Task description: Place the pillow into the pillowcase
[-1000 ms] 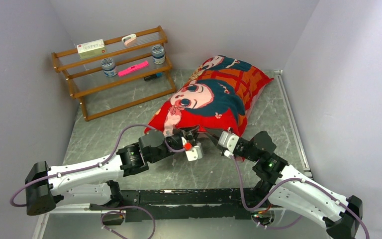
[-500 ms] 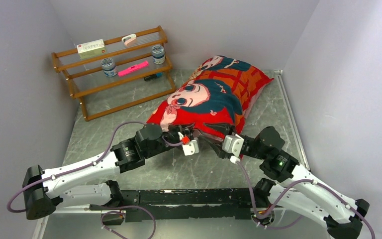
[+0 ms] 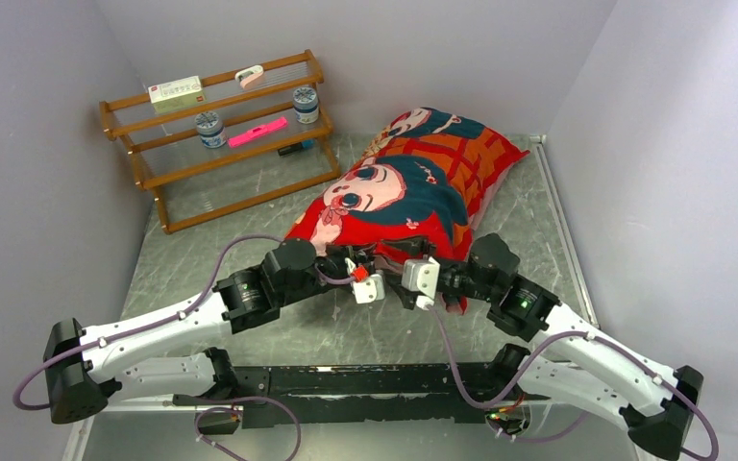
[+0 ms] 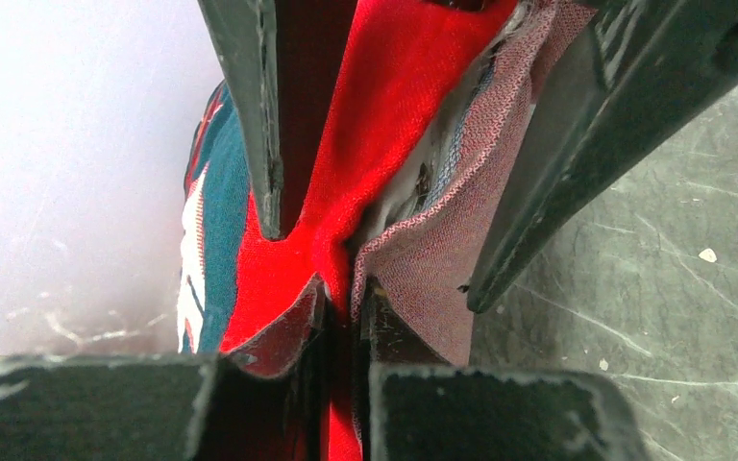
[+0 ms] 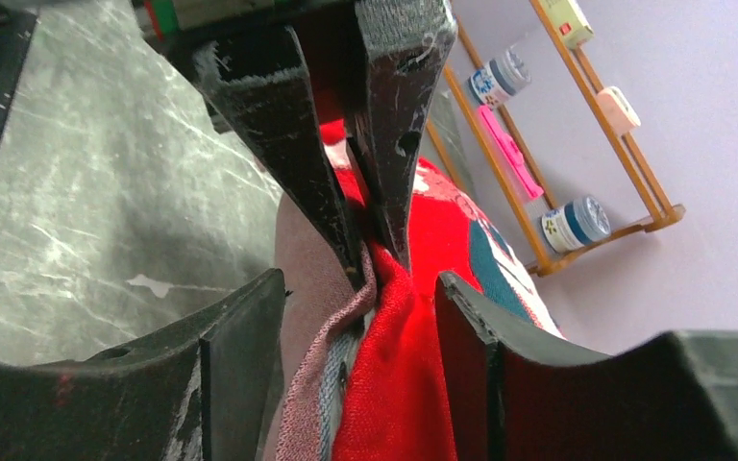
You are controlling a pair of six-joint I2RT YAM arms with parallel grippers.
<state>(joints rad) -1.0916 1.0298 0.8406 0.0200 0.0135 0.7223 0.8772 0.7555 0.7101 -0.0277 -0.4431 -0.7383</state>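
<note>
Pillowcase [image 3: 413, 182] — red, plump — pinched in left end effector [image 4: 342, 300], right end effector [image 5: 360, 284] agape

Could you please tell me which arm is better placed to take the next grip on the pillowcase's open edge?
The right: the right gripper stands open astride the pillowcase edge, while the left gripper is shut on it.

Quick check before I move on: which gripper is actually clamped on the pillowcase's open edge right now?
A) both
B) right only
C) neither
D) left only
D. The left gripper has its fingers pressed together on the red hem of the pillowcase, while the right gripper has its fingers standing apart on either side of the same fold, with gaps showing.
</note>
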